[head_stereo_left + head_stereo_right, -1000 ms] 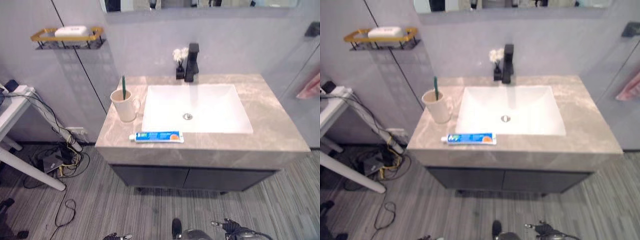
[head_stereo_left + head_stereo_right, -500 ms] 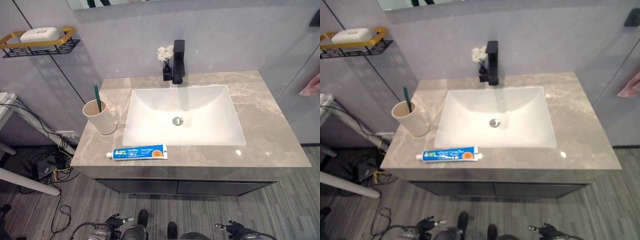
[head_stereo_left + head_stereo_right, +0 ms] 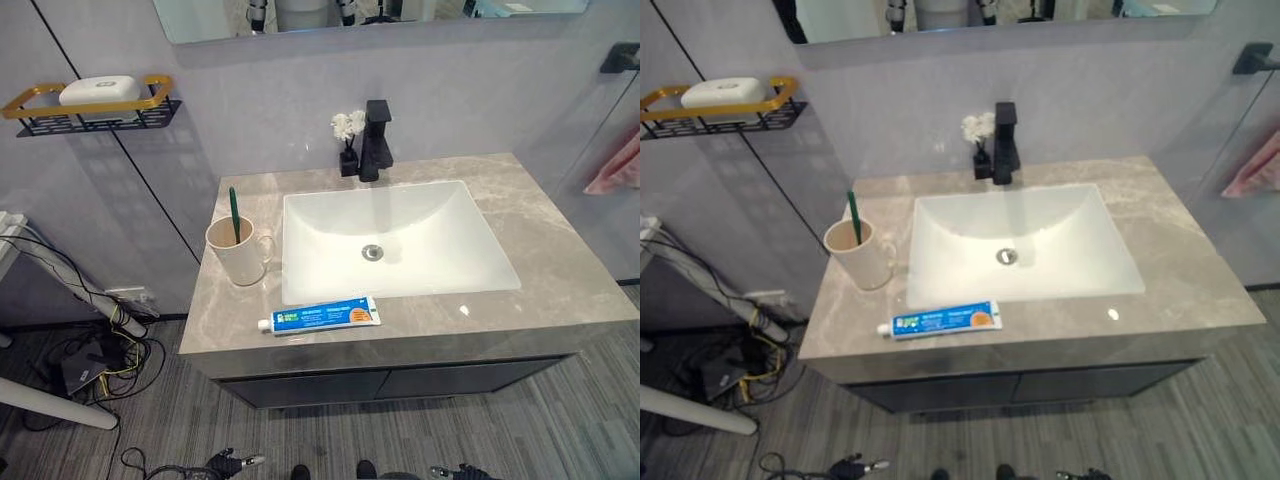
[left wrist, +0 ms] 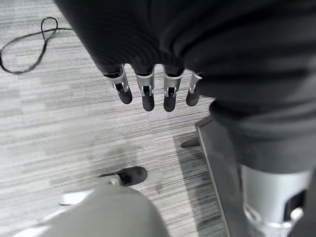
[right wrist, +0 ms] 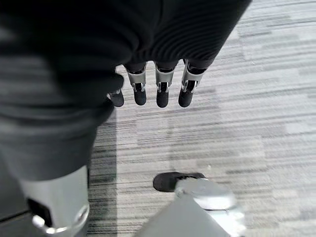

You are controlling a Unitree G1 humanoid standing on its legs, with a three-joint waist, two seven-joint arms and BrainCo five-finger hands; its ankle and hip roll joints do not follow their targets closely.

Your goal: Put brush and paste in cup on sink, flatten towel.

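A beige cup [image 3: 238, 254] stands on the grey stone counter [image 3: 560, 270], left of the white sink basin [image 3: 395, 240]. A green toothbrush [image 3: 234, 213] stands in the cup. A blue and white toothpaste tube [image 3: 320, 317] lies flat along the counter's front edge, right of the cup. A pink towel [image 3: 615, 165] hangs at the far right, partly cut off by the view's edge. My left hand [image 4: 148, 96] and right hand [image 5: 162, 91] hang low over the striped floor, well short of the counter. Both have relaxed, straight fingers and hold nothing.
A black faucet [image 3: 377, 140] and a small vase of white flowers [image 3: 347, 138] stand behind the basin. A gold and black wall shelf [image 3: 95, 105] at the upper left carries a soap bar. Cables and a white table leg [image 3: 50, 400] lie on the floor at the left.
The camera has moved, so the whole sink scene has shifted in the picture. The cup, brush and tube stay where they were on the counter. My hands hang lower in view.
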